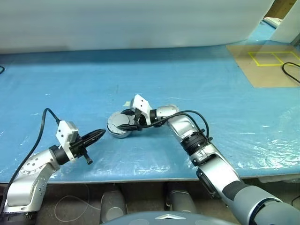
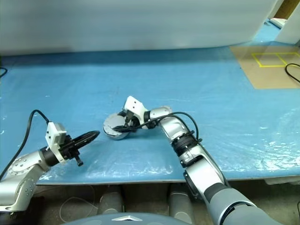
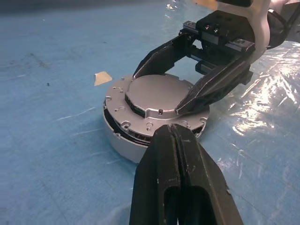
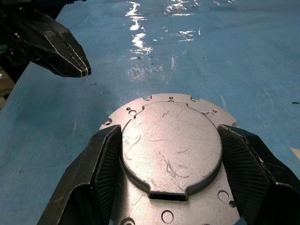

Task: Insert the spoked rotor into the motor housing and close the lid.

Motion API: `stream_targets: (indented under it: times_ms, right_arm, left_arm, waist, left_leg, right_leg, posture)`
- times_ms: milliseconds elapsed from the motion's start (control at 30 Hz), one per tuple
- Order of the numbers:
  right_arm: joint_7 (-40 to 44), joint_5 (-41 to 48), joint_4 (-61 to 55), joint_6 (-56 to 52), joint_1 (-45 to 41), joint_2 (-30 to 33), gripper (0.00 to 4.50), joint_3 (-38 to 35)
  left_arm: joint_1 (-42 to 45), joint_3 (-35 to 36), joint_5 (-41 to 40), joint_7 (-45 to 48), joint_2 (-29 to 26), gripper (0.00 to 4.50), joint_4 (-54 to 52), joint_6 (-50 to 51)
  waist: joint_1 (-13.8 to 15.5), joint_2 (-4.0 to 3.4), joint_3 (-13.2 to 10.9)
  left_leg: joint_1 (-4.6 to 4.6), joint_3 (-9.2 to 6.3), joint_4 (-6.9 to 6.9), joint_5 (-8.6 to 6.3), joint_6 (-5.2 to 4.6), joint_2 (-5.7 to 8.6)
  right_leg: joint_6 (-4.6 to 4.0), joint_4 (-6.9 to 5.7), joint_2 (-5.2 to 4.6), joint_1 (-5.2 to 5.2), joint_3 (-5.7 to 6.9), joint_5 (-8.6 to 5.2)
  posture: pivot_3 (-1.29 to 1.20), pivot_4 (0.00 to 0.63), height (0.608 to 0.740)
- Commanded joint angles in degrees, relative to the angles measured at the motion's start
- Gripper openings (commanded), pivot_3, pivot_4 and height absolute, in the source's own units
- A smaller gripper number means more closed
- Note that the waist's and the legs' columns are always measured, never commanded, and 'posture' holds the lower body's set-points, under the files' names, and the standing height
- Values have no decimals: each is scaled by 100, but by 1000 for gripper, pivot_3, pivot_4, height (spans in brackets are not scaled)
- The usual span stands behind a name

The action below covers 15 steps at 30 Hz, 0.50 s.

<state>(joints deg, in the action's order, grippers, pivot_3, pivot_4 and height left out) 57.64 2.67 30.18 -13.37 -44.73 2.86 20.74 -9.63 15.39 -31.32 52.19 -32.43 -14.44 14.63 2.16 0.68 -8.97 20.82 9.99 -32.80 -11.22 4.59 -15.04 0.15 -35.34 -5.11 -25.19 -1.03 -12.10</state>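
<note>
Lid (image 4: 171,154) seated on motor housing (image 3: 123,143) at counter (image 1: 197,84) centre; right gripper (image 4: 171,164) fingers straddling lid's raised disc to press it home; left gripper (image 3: 176,140), seven o'clock, fingers pressed together.

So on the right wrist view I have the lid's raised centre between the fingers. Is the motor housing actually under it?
Observer: Yes. The left wrist view shows the lid lying on top of the motor housing, with a dark seam under its rim.
Operator: And the black tip in my corner?
Observer: That is the left gripper, shut. In the head views it points at the housing from beside it, without touching.
</note>
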Motion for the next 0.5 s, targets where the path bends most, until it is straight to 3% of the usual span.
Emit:
stream_targets:
  times_ms: [33, 500]
  right_arm:
    - [-81, 36, -255, -84, -125, -128, 2908, -12]
    - [-365, -268, -277, 113, 65, -151, 2908, 190]
  left_arm:
    - [-94, 240, -115, -26, -34, 0, -224, -135]
    - [-212, 256, -232, -405, -56, 0, -767, 138]
  waist:
    - [1, 0, 0]
    - [3, 0, 0]
  left_leg:
    - [0, 0, 0, 0, 0, 0]
    - [0, 0, -5, 0, 0, 0]
  right_leg:
    - [0, 0, 0, 0, 0, 0]
    - [0, -5, 0, 0, -2, 0]
  posture:
    - [0, 150, 740]
    - [0, 150, 740]
